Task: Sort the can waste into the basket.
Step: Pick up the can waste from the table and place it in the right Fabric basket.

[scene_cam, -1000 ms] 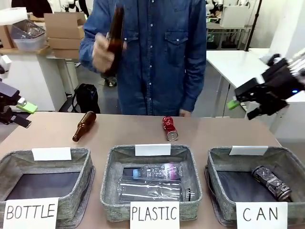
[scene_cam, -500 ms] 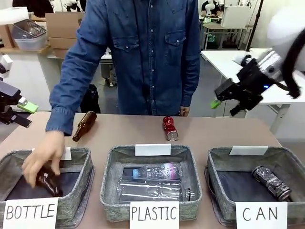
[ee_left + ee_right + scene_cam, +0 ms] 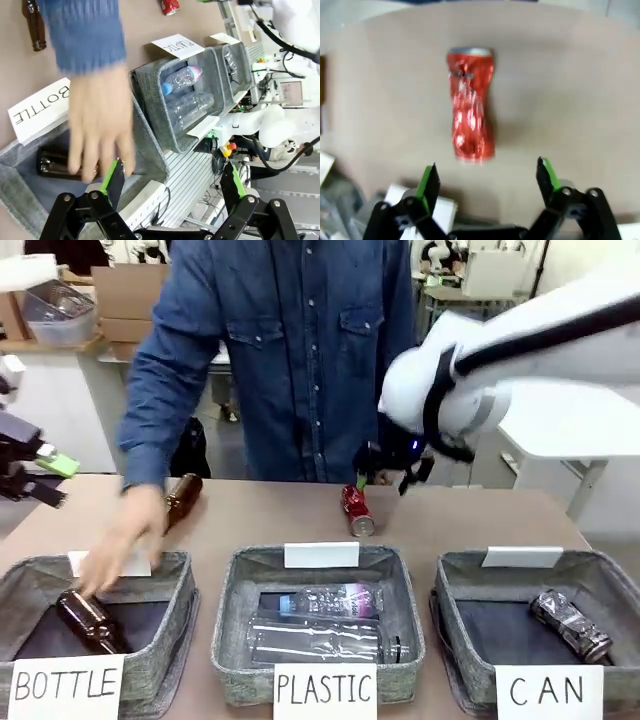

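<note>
Metal, thin and crushed: the red can (image 3: 471,104) lies on its side on the table (image 3: 480,515), pinched at the waist, probably light, springy and slick. Your right tool (image 3: 486,172) hangs above it, jaws wide and empty, can at twelve o'clock. Take it gently across the narrow middle. Your left tool (image 3: 175,172) is spread wide, empty too. The CAN basket (image 3: 610,575), four o'clock of it, holds the silver can (image 3: 570,625).

basket signs, BOTTLE (image 3: 65,687), PLASTIC (image 3: 324,689), CAN (image 3: 548,690)
</note>
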### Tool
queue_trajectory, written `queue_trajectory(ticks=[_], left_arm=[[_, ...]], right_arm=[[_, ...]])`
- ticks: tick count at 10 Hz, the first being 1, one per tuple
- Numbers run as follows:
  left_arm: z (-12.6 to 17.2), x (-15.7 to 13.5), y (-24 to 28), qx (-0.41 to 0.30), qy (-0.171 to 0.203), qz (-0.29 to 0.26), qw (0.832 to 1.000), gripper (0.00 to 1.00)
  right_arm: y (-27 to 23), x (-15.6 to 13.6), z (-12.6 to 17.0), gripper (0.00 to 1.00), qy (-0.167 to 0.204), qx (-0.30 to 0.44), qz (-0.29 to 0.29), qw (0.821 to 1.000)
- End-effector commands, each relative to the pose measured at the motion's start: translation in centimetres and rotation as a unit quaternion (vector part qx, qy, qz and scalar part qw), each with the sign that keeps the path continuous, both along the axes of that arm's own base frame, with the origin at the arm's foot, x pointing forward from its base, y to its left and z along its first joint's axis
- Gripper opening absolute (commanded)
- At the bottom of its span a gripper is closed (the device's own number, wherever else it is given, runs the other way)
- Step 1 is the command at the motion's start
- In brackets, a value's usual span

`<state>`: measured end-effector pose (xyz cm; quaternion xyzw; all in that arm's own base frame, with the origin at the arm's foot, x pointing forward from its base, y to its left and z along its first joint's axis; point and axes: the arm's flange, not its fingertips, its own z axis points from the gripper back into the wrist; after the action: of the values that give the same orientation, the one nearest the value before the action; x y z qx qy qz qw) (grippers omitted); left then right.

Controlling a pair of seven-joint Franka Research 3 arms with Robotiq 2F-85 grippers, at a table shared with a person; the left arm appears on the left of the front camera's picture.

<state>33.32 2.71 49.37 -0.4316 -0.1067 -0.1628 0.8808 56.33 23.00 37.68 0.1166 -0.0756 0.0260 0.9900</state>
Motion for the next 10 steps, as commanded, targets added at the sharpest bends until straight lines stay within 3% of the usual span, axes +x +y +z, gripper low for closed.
queue_trajectory(ticks=[1, 2, 4, 8, 9, 10], left_arm=[[0.1, -0.2, 0.3, 0.002, -0.002, -0.006, 1.000, 1.00], [0.1, -0.2, 0.3, 0.002, -0.002, -0.006, 1.000, 1.00], [0.1, -0.2, 0.3, 0.002, -0.002, -0.006, 1.000, 1.00], [0.1, -0.2, 0.3, 0.002, -0.002, -0.006, 1.000, 1.00], [0.1, -0.2, 0.3, 0.002, -0.002, -0.006, 1.000, 1.00], [0.1, -0.2, 0.3, 0.002, -0.002, -0.006, 1.000, 1.00]], right_arm=[[3.9, 3.8, -1.8, 1.00, 0.013, -0.043, -0.017, 0.999], [5.2, 4.8, -3.6, 1.00, 0.037, -0.049, -0.015, 0.998], [6.4, 5.8, -6.1, 1.00, 0.048, -0.072, -0.024, 0.996], [6.6, 5.2, -6.5, 1.00, 0.050, -0.087, -0.024, 0.995], [6.5, 5.1, -6.5, 0.46, 0.048, -0.091, -0.026, 0.994], [6.5, 5.0, -6.5, 0.40, 0.055, -0.082, -0.025, 0.995]])
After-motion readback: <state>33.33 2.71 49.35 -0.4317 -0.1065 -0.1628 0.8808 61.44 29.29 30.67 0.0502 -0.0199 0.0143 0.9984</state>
